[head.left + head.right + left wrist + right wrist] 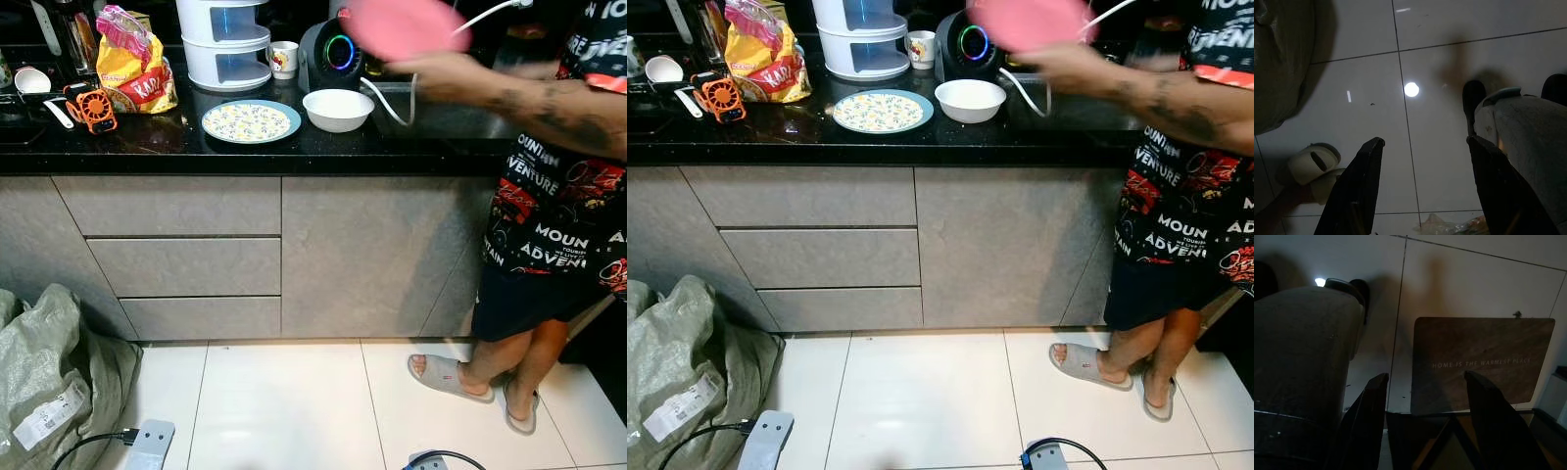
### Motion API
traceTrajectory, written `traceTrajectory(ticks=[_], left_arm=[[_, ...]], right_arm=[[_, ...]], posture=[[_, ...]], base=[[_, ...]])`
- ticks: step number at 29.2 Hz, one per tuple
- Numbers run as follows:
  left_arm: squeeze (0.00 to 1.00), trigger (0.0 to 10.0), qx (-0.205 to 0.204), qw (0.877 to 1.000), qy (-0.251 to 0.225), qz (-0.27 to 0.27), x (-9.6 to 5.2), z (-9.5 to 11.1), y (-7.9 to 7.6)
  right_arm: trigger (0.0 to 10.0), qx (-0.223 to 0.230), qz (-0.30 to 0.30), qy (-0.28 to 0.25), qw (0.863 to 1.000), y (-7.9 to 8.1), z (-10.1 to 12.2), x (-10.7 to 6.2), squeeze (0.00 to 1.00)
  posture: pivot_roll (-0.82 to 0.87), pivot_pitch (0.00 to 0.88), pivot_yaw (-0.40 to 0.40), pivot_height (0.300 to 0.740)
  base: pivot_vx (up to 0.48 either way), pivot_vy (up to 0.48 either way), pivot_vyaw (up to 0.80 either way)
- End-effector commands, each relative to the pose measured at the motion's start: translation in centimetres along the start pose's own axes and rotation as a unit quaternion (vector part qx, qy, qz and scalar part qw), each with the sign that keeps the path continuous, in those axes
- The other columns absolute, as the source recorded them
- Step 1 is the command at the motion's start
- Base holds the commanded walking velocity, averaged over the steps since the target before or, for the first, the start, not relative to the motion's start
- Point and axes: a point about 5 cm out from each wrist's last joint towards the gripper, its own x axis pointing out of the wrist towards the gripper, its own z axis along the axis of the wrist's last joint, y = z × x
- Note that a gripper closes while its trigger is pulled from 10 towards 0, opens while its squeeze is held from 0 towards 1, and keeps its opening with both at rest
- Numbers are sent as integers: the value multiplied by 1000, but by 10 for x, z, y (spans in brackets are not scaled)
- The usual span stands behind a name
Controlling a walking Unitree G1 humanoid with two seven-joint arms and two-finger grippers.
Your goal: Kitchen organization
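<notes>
On the black counter (147, 149) lie a patterned blue-rimmed plate (251, 121) and a white bowl (338, 109). Behind them stand a small mug (283, 59) and a white stacked container (225, 41). To the left sit a yellow snack bag (135, 64) and an orange mini fan (95, 108). A person at the right holds a blurred pink plate (407, 27) above the counter. My left gripper (1425, 142) hangs open over the floor tiles. My right gripper (1426, 377) is open too, above a brown doormat (1481, 364).
Grey drawers and cabinet doors (186, 264) front the counter. A green-grey sack (49, 382) slumps at the lower left, with part of my left arm and its cable beside it. The person's slippered feet (446, 375) stand at the right. A black speaker with a ring light (333, 54) stands by the sink (460, 117).
</notes>
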Motion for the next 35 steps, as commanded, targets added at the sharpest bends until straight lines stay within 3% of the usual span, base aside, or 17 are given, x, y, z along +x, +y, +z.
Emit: traceTrajectory(ticks=[1, 7, 35], left_arm=[[0, 10000, 8, 1000, 6, 5, -1, 0, 5], [0, 10000, 4, 1000, -13, -2, 2, 14, -1], [0, 10000, 4, 1000, 7, -20, 2, -2, -12]], right_arm=[[10000, 14, 6, 8, 1000, 6, -6, -1, 0], [10000, 11, 7, 7, 1000, 7, -3, 0, 0], [10000, 9, 19, -1, 1000, 7, 5, 0, 0]], posture=[[0, 63, 8, 740], [12, 67, 15, 740], [48, 76, 6, 740]], base=[[0, 0, 0], [0, 0, 0], [0, 0, 0]])
